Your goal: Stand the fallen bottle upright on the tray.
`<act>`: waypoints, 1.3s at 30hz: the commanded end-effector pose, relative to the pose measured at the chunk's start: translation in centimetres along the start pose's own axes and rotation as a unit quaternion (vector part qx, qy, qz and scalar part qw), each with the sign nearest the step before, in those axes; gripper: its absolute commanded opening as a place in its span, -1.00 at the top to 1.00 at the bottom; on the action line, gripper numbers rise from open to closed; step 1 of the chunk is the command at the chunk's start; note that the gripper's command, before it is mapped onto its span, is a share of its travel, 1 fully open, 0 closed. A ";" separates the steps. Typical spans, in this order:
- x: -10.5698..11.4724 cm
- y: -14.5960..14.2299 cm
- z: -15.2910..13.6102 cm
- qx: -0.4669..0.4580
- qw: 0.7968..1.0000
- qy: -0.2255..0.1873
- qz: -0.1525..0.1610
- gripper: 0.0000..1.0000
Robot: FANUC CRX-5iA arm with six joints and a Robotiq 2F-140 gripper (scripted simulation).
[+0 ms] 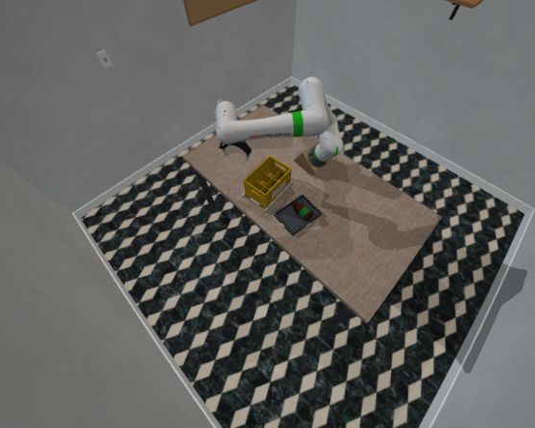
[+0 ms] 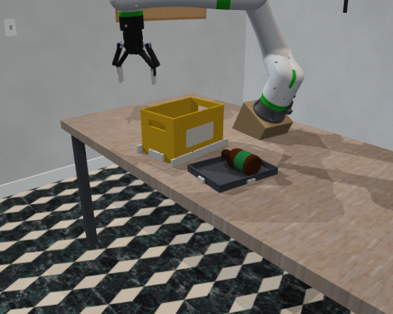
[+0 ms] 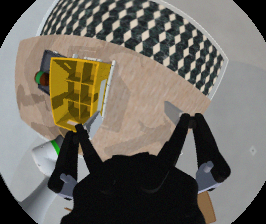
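The brown bottle [image 1: 304,211] [image 2: 248,163] [image 3: 38,77] with a green band lies on its side on the dark tray [image 1: 290,223] [image 2: 214,177] [image 3: 46,61]. In the exterior view its neck points left, toward the crate side, and its base faces right. The tray sits flat on the table. The yellow crate [image 1: 255,196] [image 2: 158,140] [image 3: 59,100] stands level beside the tray; its compartments look empty. My gripper [image 1: 236,155] [image 2: 137,82] [image 3: 132,111] is wide open and empty, pointing down, high above the table on the crate's far side from the tray.
White locating strips [image 2: 200,153] border the crate's foot, and small white blocks [image 2: 251,182] touch the tray's edge. The arm's base stands on a wooden block [image 2: 248,122] behind the crate and tray. The table's long front edge [image 2: 197,206] runs close to both.
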State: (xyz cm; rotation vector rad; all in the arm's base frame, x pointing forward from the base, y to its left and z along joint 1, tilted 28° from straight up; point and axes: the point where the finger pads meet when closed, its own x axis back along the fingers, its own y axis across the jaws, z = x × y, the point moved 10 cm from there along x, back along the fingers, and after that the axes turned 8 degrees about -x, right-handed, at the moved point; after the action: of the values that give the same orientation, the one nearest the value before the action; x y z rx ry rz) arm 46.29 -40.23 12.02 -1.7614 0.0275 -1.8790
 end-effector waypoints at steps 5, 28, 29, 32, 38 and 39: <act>0.0 0.0 0.0 0.000 1.000 0.000 0.000 -1.00; 1.3 -10.1 6.1 0.111 0.994 0.008 -0.012 -1.00; 1.4 -11.2 6.6 0.123 0.992 0.009 -0.013 -1.00; 1.5 -14.4 7.8 0.156 0.988 0.012 -0.016 -1.00; 1.4 -20.6 9.5 0.221 0.975 0.018 -0.020 -1.00; 1.4 -21.2 9.6 0.226 0.974 0.019 -0.020 -1.00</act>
State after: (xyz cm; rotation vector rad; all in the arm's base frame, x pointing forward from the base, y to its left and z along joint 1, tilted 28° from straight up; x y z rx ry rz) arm 47.68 -23.22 20.92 -1.4797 -0.3240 -1.7870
